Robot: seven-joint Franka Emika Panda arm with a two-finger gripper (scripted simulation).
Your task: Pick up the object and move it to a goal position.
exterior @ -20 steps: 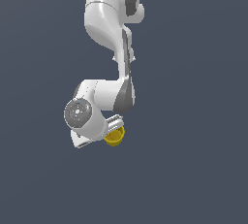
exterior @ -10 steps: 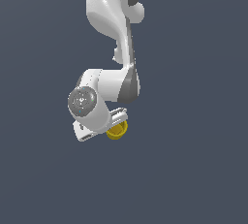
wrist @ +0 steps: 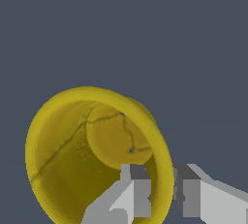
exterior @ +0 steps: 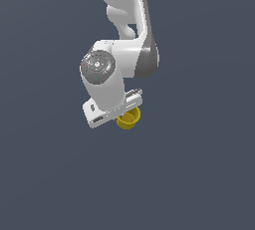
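Note:
The object, a small yellow cup, hangs in the air under the white hand of the arm in the exterior view. The wrist view looks into its hollow inside, with the round rim close to the camera. My gripper is shut on the cup's wall: one finger stands inside the rim and the other outside it. In the exterior view the gripper is mostly hidden by the hand and the cup.
Only a plain dark grey background surrounds the arm in both views. No table, goal marker or other object shows.
The arm has lifted and swung, carrying the cup upward and a little toward the exterior view's right. The grip on the cup is unchanged.

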